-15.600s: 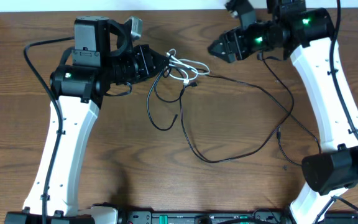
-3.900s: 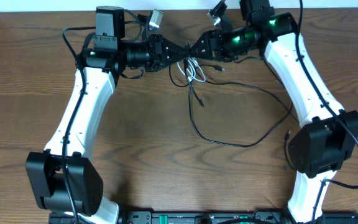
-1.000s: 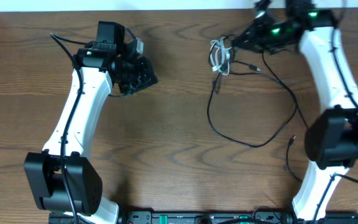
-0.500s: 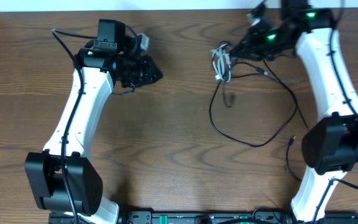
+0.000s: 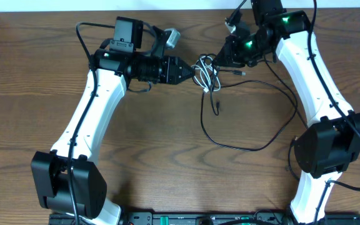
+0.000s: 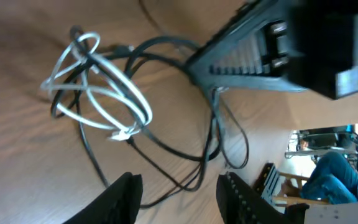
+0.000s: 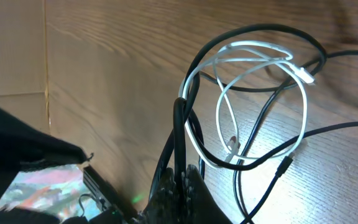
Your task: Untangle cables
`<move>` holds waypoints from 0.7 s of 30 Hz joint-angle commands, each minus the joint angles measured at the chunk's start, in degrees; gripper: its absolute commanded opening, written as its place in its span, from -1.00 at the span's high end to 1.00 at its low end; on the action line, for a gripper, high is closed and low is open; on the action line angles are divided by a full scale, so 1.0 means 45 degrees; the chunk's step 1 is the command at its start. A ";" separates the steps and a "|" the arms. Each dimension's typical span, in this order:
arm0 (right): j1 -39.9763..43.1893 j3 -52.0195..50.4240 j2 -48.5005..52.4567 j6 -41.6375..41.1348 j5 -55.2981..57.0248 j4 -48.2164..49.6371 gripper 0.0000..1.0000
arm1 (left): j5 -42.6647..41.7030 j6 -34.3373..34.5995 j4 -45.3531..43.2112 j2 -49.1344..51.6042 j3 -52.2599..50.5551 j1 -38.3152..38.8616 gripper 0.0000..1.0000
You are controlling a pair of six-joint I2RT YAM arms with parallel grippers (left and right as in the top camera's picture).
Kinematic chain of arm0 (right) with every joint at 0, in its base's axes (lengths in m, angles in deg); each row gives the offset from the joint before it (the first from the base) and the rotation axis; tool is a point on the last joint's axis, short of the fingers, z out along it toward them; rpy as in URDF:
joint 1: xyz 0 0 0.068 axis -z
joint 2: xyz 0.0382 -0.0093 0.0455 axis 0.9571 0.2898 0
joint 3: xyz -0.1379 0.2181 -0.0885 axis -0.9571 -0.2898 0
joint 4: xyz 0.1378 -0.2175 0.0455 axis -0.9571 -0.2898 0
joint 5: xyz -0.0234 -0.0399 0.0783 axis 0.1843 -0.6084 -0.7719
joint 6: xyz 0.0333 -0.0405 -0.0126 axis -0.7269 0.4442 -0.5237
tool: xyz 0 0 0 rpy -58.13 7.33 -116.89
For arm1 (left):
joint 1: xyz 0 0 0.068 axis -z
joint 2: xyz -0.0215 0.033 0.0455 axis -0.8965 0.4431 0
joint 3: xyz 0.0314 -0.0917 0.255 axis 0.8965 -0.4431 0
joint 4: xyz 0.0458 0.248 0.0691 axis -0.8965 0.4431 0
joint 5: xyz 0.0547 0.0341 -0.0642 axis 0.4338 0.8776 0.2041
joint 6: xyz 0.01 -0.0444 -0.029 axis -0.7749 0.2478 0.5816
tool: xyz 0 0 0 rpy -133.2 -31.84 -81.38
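Note:
The cables form a tangle at the back middle of the table: a white cable point(image 5: 203, 67) looped through black cables point(image 7: 272, 27). My right gripper point(image 5: 225, 55) is shut on a black cable strand point(image 7: 180, 124) at the tangle's right side, holding it up. Its jaws point(image 7: 182, 183) pinch that strand, and the white loops point(image 7: 305, 112) hang just beyond. My left gripper point(image 5: 189, 70) points right, just left of the tangle. Its fingers point(image 6: 126, 193) stand apart with nothing between them, and the white plug point(image 6: 124, 132) lies ahead of them. A long black cable trails toward the table's front right.
The wooden table point(image 5: 142, 156) ends at a white wall at the back. A black rail point(image 5: 205, 219) runs along the front edge between the arm bases. Thicker black wires run along both arms. The right arm's body point(image 6: 303, 43) fills the upper right of the left wrist view.
My left gripper has opened and swung right, up to the tangle. My right gripper, still shut on the black cable, has carried the bundle left toward it.

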 commanded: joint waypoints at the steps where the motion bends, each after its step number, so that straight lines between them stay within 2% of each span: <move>1: 0.0039 -0.0005 -0.0228 -0.0155 -0.0097 0.0005 0.98 | -0.0850 -0.0350 -0.0287 -0.0155 0.0112 0.0282 0.11; 8: 0.0053 -0.0005 -0.0228 -0.0155 -0.0102 0.0044 0.98 | -0.0364 -0.0112 -0.0918 -0.0078 0.0112 0.1229 0.08; 18: 0.0049 -0.0005 -0.0228 -0.0146 -0.0345 0.0053 0.98 | 0.3162 0.1209 -0.1273 0.0219 0.0112 0.2482 0.08; 21: 0.0049 -0.0005 -0.0228 -0.0141 -0.0345 0.0049 0.98 | 0.3662 0.1491 -0.1564 0.0466 0.0112 0.2676 0.09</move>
